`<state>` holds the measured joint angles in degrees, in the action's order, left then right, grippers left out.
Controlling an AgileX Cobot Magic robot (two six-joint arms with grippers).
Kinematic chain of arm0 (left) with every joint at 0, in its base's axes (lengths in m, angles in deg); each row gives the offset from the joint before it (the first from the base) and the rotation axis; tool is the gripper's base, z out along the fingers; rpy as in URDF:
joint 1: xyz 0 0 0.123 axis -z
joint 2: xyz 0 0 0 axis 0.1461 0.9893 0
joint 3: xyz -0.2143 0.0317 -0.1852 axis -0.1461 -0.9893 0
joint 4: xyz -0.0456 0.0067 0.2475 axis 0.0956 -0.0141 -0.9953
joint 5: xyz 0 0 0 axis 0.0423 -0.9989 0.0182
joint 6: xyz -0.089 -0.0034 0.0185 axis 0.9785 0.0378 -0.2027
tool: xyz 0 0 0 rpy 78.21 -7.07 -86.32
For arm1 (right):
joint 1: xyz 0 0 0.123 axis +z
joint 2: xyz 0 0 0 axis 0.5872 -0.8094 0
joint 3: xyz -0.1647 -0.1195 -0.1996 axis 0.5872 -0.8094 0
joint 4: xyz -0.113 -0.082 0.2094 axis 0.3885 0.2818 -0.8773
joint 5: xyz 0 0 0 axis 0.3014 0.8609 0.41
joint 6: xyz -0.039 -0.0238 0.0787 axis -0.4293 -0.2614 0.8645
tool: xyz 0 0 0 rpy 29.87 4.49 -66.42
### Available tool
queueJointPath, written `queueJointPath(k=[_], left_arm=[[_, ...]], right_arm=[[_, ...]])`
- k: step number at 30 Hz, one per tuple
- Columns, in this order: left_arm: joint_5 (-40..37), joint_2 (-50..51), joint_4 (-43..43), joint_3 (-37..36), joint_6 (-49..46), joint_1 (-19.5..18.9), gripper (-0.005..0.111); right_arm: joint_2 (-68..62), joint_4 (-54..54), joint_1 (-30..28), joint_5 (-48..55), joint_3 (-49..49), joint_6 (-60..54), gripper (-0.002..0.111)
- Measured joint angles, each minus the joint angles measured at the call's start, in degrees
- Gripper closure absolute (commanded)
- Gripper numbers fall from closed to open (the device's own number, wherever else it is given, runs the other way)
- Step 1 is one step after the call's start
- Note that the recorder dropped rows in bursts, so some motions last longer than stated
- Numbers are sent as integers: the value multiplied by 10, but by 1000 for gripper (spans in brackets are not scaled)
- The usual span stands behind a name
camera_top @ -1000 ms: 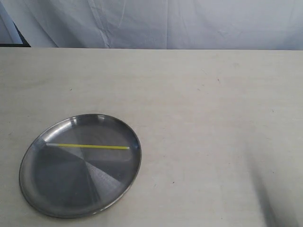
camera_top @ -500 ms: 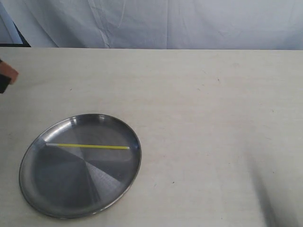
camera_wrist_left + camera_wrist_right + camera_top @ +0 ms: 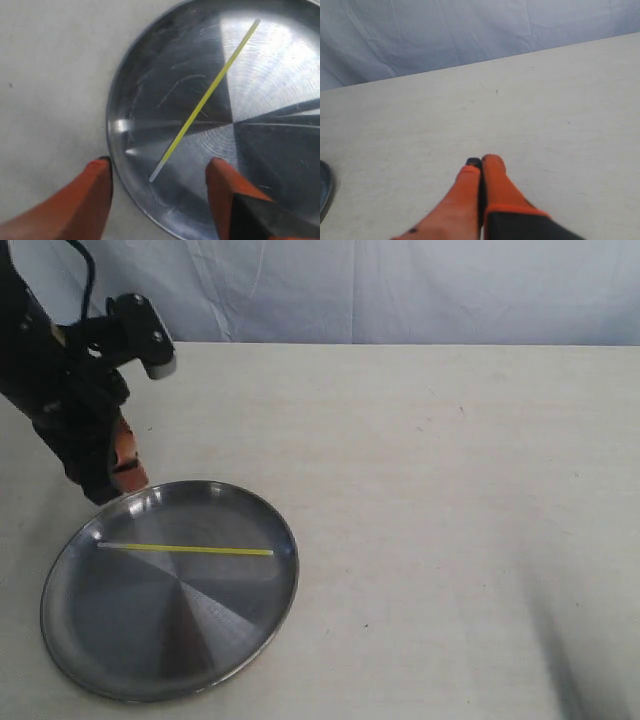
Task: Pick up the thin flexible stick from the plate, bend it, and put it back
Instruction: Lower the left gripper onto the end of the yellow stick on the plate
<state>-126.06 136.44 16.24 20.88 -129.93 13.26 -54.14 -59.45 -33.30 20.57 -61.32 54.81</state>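
The thin flexible stick point(image 3: 185, 549) lies straight across the far half of the plate point(image 3: 150, 650), which sits at the table's front left. My left gripper point(image 3: 122, 468) hangs over the plate's far-left rim. In the left wrist view the left gripper point(image 3: 159, 164) is open: one orange finger point(image 3: 95, 195) is outside the plate point(image 3: 150, 75), the other over it. The stick point(image 3: 205, 97) has its pale end just ahead of the gap between them, untouched. My right gripper point(image 3: 481, 161) is shut and empty above bare table; the exterior view does not show it.
The pale table point(image 3: 450, 490) ends at a straight back edge with a white cloth point(image 3: 400, 290) hanging behind it. A sliver of the plate's rim point(image 3: 322, 190) shows in the right wrist view. A faint shadow lies on the table at the front right.
My left arm has come in from the left edge and now stands at the plate's far-left rim. The stick and plate have not moved.
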Motion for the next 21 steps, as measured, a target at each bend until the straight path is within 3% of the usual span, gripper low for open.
queueJointPath(k=[8, 21], left_arm=[[-6, 71, -54, 1, -27, 23, 50], [5, 108, -54, -2, -43, 24, 50]], right_arm=[[0, 0, 0, 0, 0, 0, 109], [0, 0, 0, 0, 0, 0, 109]])
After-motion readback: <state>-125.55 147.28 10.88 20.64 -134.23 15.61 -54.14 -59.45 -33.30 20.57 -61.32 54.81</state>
